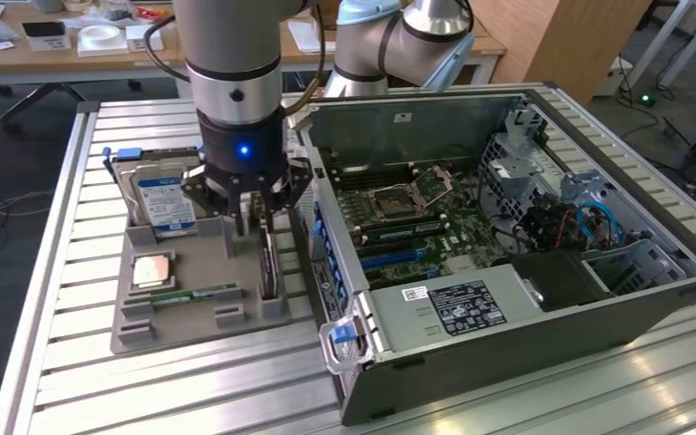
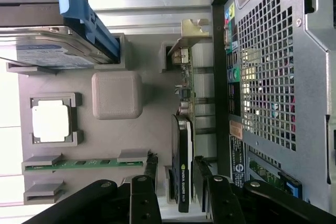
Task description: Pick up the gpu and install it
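Your gripper (image 2: 177,169) hung over the gpu (image 2: 182,145), jaws apart on either side of it. The card stood on edge in the grey tray (image 1: 197,324), just beside the open computer case (image 1: 506,322), on the exterior view's left of it.

Gpu (image 2: 182,150) green board, black cooler; tray (image 2: 152,124) grey.

The gpu (image 2: 182,150) is a thin card standing upright on its long edge in a slot of the grey tray (image 2: 152,93), along the side just beside the open case (image 2: 262,77). A black cooler block with a green logo covers one face, with green circuit board behind it. Its silver bracket is at one end; the gripper (image 2: 177,182) straddles the other, fingers apart.
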